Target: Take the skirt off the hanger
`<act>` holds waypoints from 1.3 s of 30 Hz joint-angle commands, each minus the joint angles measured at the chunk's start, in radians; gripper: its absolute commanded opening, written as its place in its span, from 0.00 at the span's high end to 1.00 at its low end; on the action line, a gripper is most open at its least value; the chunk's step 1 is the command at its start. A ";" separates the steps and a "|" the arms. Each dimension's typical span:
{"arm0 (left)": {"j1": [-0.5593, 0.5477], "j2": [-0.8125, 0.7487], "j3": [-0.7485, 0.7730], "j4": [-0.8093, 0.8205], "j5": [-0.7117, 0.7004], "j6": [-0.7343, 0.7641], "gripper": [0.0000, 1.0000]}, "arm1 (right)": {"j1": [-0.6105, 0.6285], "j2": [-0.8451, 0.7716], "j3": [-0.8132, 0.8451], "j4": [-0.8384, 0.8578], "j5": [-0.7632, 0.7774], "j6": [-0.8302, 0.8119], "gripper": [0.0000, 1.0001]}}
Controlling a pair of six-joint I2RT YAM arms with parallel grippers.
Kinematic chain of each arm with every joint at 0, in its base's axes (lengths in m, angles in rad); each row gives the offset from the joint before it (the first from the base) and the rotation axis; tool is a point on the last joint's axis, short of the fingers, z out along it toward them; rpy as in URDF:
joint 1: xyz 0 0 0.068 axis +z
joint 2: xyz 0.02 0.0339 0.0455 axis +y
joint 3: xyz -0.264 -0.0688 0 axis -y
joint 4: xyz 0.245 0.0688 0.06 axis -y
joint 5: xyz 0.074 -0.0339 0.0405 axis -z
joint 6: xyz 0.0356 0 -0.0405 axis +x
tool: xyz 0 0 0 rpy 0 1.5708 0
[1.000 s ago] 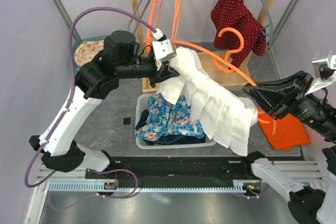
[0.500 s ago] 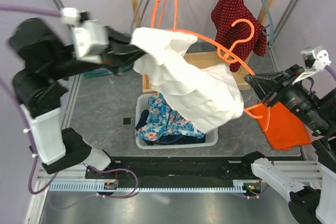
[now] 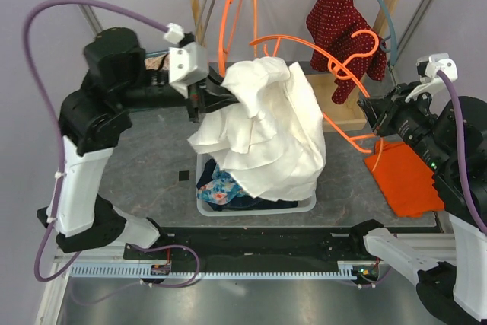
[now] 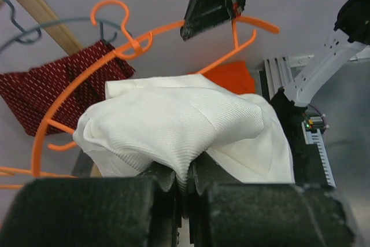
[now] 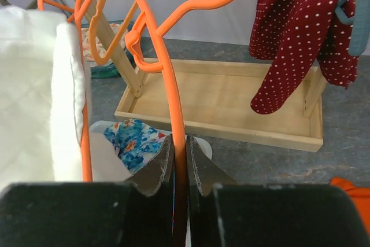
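The white skirt (image 3: 266,131) hangs bunched over the bin, still draped on the orange hanger (image 3: 335,66). My left gripper (image 3: 217,95) is shut on a fold of the skirt (image 4: 185,131) at its upper left. My right gripper (image 3: 374,116) is shut on the hanger's orange bar (image 5: 176,125). In the right wrist view the skirt (image 5: 34,85) fills the left edge, with a hanger arm running down along its side. The hanger's hook (image 3: 358,43) points up at the right.
A white bin (image 3: 304,205) of floral clothes (image 3: 215,186) sits under the skirt. A wooden rack (image 3: 199,5) with more orange hangers (image 3: 232,13) and a red dotted garment (image 3: 342,17) stands behind. An orange cloth (image 3: 407,180) lies at the right.
My left arm rose with the skirt, which now hangs bunched instead of stretched. My right gripper lowered the hanger.
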 commanded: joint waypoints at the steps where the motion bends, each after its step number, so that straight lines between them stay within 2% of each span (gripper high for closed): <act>1: 0.001 -0.026 -0.018 0.029 0.004 -0.013 0.98 | -0.001 -0.016 -0.008 0.066 0.060 -0.030 1.00; 3: 0.001 -0.026 -0.009 0.030 -0.004 -0.013 0.98 | -0.003 -0.029 -0.042 0.095 0.110 -0.056 1.00; 8: 0.003 -0.023 0.119 0.020 -0.018 -0.020 0.98 | -0.003 -0.055 -0.128 0.127 0.383 -0.110 1.00; 12: 0.003 -0.043 0.004 0.006 -0.009 -0.006 0.98 | -0.003 -0.074 -0.145 0.171 0.367 -0.121 1.00; 21: -0.002 -0.017 -0.290 0.040 -0.016 0.000 0.98 | -0.003 0.021 -0.061 0.233 0.296 -0.194 1.00; 23: -0.005 0.011 -0.315 0.040 -0.022 0.011 0.98 | 0.000 0.053 -0.044 0.262 0.302 -0.216 1.00; 29: -0.008 0.071 -0.263 0.050 -0.081 0.037 0.98 | 0.040 0.182 0.005 0.355 0.420 -0.360 1.00; 31: -0.008 0.066 -0.274 0.066 -0.129 0.048 0.98 | 0.080 0.254 0.028 0.403 0.536 -0.420 1.00; 33: -0.008 0.051 -0.306 0.106 -0.174 0.066 0.98 | 0.180 0.311 0.050 0.438 0.662 -0.542 1.00; 34: -0.008 0.045 -0.309 0.115 -0.217 0.077 0.98 | 0.274 0.363 0.056 0.499 0.801 -0.594 1.00; 35: -0.008 0.037 -0.314 0.127 -0.245 0.092 0.98 | 0.316 0.391 0.056 0.542 0.868 -0.719 1.00; 37: -0.006 0.026 -0.318 0.171 -0.318 0.103 0.98 | 0.388 0.481 0.067 0.666 1.022 -0.831 1.00; 39: -0.005 0.015 -0.309 0.219 -0.379 0.109 0.98 | 0.404 0.533 0.099 0.708 1.061 -0.917 1.00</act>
